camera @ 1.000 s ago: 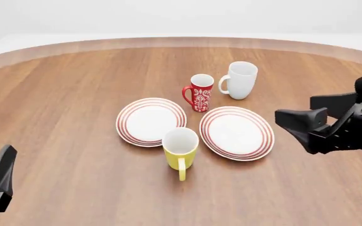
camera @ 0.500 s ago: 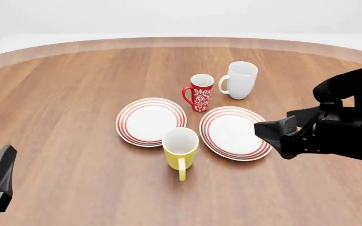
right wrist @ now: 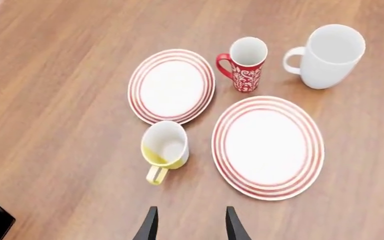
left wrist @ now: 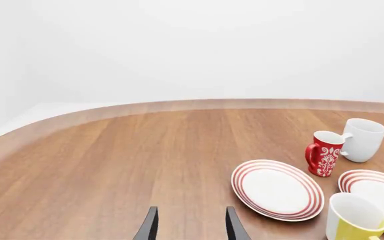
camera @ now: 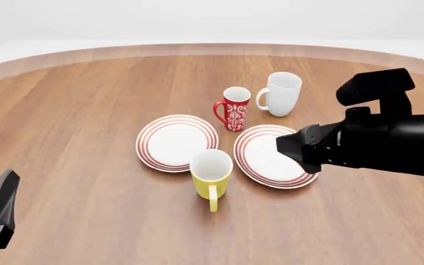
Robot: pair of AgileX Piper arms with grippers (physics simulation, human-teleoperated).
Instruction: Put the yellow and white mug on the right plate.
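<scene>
Above right plate (camera: 260,160): right pincer (right wrist: 187,223) parted, empty; yellow and white mug (camera: 211,175) upright beside; no writing legible.

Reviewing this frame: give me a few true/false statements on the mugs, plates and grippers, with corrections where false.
1. The yellow and white mug stands on the table, not on a plate. True.
2. The right plate holds the red mug. False: it is bare; the red mug stands behind the plates.
3. The right gripper is open and holds nothing. True.
4. The white mug lies tipped over. False: upright.
5. The left plate carries a mug. False: bare.
</scene>
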